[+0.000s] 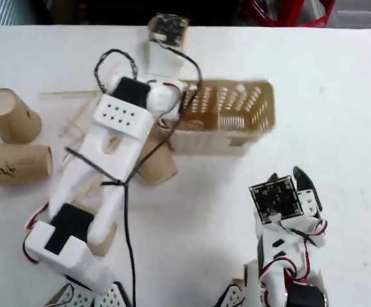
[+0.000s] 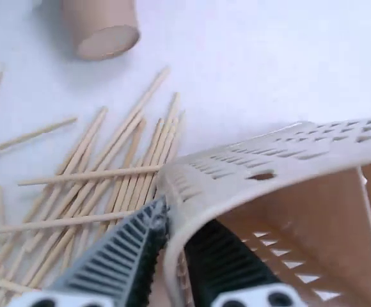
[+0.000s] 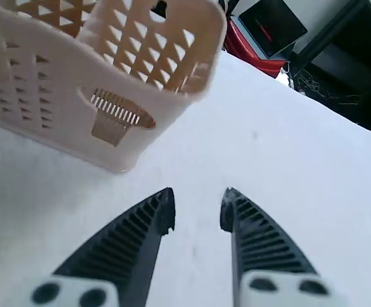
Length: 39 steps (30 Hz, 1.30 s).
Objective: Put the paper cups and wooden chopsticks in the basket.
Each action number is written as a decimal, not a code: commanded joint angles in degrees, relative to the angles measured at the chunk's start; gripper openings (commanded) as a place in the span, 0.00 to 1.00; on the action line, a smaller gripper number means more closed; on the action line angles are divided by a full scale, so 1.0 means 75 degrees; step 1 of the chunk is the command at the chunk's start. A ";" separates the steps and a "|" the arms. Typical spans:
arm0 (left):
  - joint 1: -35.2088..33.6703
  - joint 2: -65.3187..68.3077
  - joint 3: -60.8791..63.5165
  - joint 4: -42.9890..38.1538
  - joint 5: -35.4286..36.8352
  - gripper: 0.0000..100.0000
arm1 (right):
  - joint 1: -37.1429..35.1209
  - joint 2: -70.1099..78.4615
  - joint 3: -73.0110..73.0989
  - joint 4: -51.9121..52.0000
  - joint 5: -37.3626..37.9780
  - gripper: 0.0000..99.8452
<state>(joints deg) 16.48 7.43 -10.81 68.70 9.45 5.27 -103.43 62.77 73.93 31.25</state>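
Several paper cups (image 1: 11, 116) are lying on their sides on the white table (image 1: 339, 96). Two are sitting together out at nine o'clock from the table's middle, and another cup (image 1: 158, 163) is resting partly under the left arm, touching the near wall of the basket (image 1: 227, 115). The basket is sitting at about twelve o'clock. The left gripper (image 2: 173, 220) is pinching its nine o'clock wall, one finger inside and one outside. Loose chopsticks (image 2: 109, 173) are lying fanned out just beside that rim, crowding the ground toward ten o'clock. A broad stretch of tabletop is running from the basket's three o'clock side to the table's edge. The right gripper (image 3: 198, 211) is hovering over the table at five o'clock, near the basket's corner but apart from it, its fingers standing narrowly parted around nothing. A black cable (image 1: 126, 211) is trailing across the left arm. Something red (image 1: 288, 9) is showing beyond the far edge.
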 commanded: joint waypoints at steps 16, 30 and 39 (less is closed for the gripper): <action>0.1272 -0.0100 -0.2919 0.2708 0.0188 0.02 | 0.0897 0.5011 -0.3563 -0.0826 -0.0563 0.12; 0.1448 0.0803 -0.2239 0.2673 0.0832 0.02 | -0.0064 0.8129 -0.6623 -0.0018 -0.0469 0.13; 0.1096 0.1284 -0.2145 0.2215 0.0844 0.02 | -0.1682 1.1247 -0.9823 0.2444 -0.2051 0.13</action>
<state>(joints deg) 26.33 17.01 -26.37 86.90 15.08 -5.01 -23.96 -4.04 89.49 20.70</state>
